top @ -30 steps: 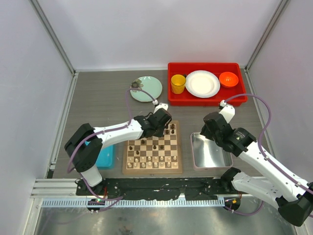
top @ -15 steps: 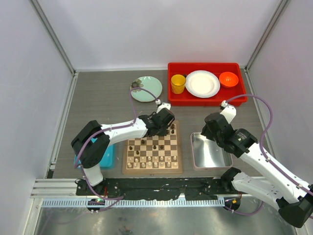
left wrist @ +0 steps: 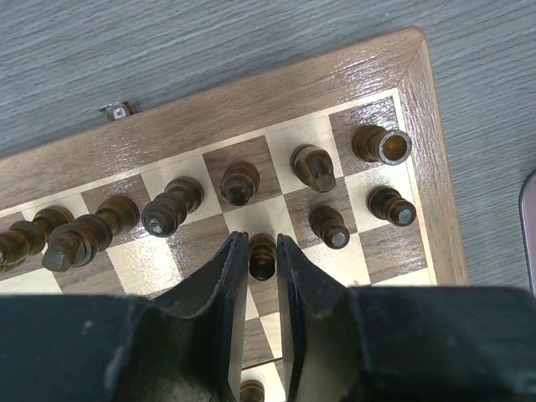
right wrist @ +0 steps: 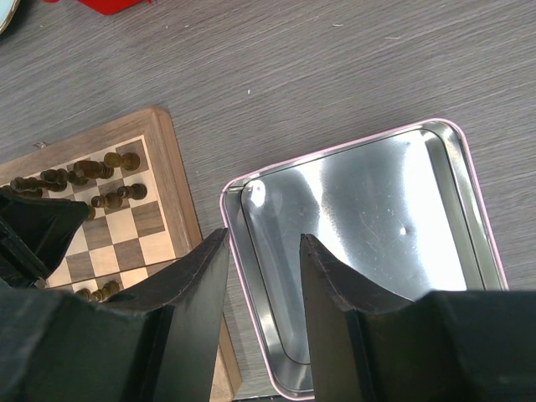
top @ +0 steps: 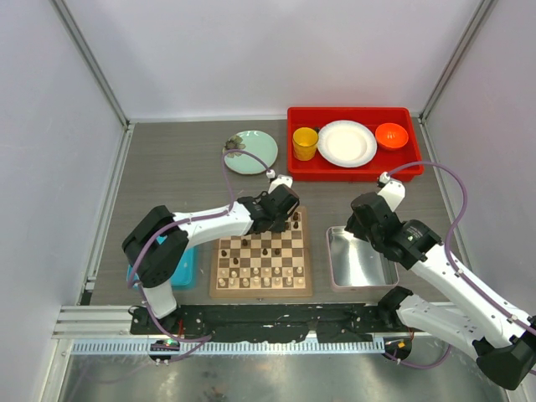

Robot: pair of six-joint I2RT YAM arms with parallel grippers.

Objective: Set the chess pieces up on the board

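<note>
The board (top: 261,290) lies between the arms, with dark chess pieces along its far rows and pale ones (top: 251,282) on the near rows. My left gripper (top: 289,219) is low over the far right part of the board (left wrist: 251,100). In the left wrist view it (left wrist: 258,239) is narrowly closed on a dark pawn (left wrist: 262,256) that stands upright on a square, a finger close against each side. Other dark pieces (left wrist: 239,182) stand just beyond it. My right gripper (right wrist: 264,239) hangs open above the left rim of the silver tray (right wrist: 377,209), holding nothing.
The silver tray (top: 360,261) sits right of the board. A red tray (top: 352,172) at the back holds a yellow cup (top: 305,143), a white plate (top: 347,143) and an orange bowl (top: 391,135). A green plate (top: 251,152) lies behind the board, and a blue tray (top: 180,268) to its left.
The left arm swung its gripper a little to the right over the board's far rows, then held still. The right arm has not moved.
</note>
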